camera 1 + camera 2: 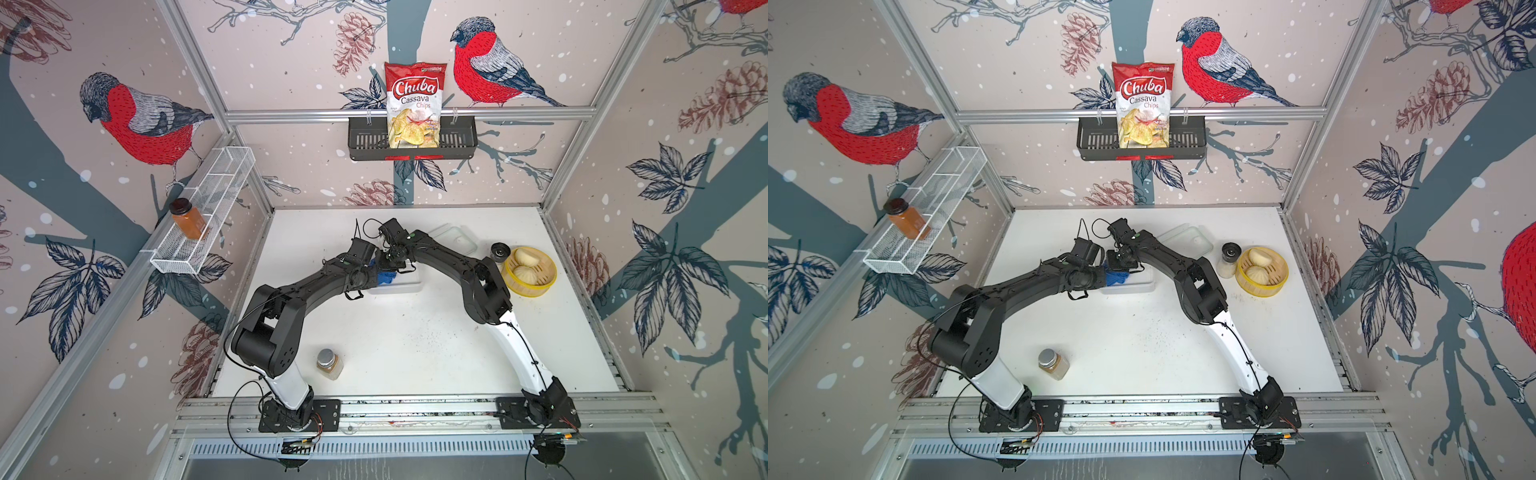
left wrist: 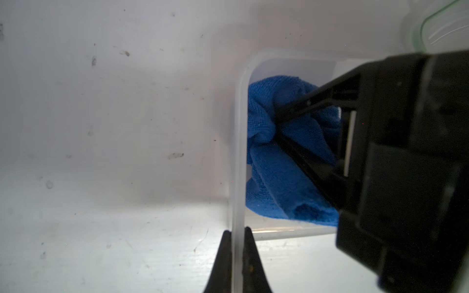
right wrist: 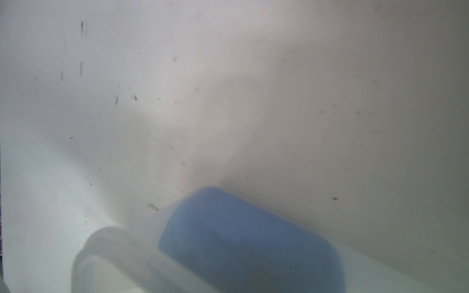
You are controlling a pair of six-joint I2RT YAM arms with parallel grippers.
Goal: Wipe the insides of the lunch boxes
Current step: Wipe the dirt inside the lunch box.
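This looks like a robot test booth dressed up as a kitchen. Bird wallpaper [image 1: 141, 120] covers the walls. Two robot arms [image 1: 299, 286] are bolted to a metal rail [image 1: 415, 409] at the bottom, and a chips bag [image 1: 413, 104] sits at top middle.

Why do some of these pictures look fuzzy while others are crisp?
Right wrist view: likely too close, so the blue cloth and tub are a soft haze. Left wrist view: the cloth's weave is sharp. Both top views: crisp, but the wide lens fans the corner posts outward.

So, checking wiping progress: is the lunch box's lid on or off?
Off: the lid lies apart on the table, and the blue cloth sits inside the lunch box.
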